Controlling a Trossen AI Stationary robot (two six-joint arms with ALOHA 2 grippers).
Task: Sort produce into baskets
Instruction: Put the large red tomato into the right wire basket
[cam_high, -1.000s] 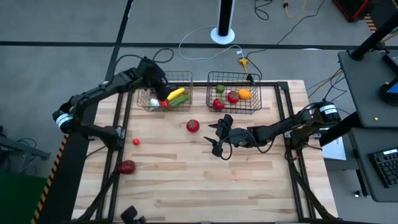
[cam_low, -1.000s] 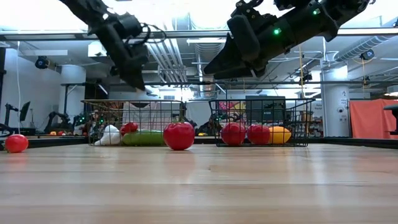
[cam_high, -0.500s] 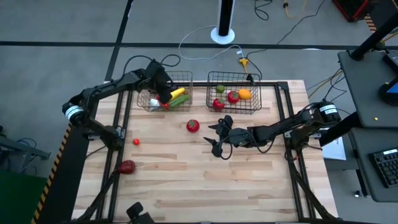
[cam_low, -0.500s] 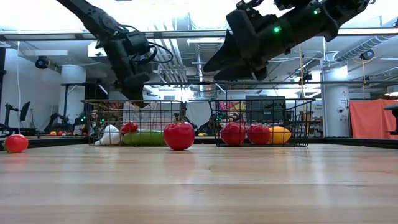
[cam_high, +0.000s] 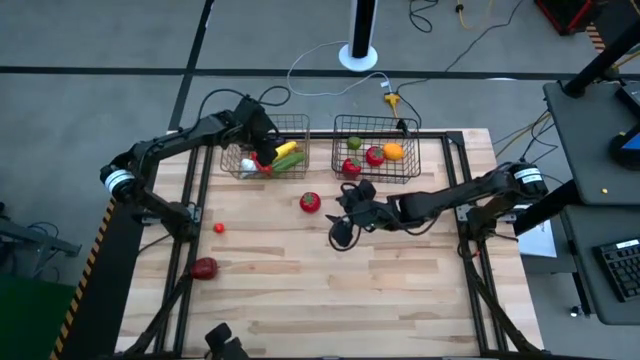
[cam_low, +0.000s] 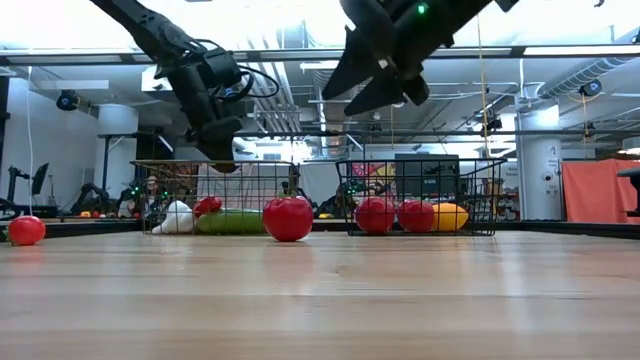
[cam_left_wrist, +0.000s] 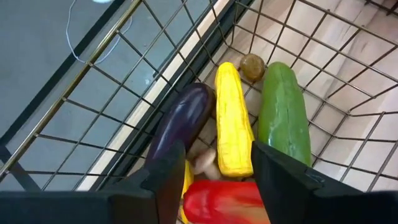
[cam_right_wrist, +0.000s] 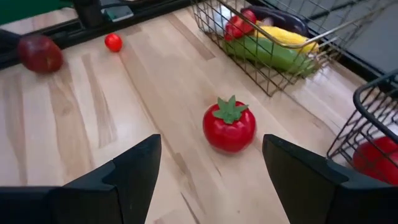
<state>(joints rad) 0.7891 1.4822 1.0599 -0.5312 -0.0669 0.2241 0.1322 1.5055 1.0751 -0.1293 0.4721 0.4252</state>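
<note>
While two baskets sit at the table's far edge, the left gripper (cam_left_wrist: 211, 180) hangs parted and empty over the left basket (cam_high: 262, 152); the right gripper (cam_right_wrist: 208, 177), wide and empty, faces one tomato (cam_right_wrist: 229, 127) between them.

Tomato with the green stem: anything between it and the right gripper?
Nothing visible. The right gripper, jaws open, looks straight at the tomato across bare table; the baskets sit beyond it.

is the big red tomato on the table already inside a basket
No, the big red tomato sits on bare wood in front of both baskets, outside their wire walls.
</note>
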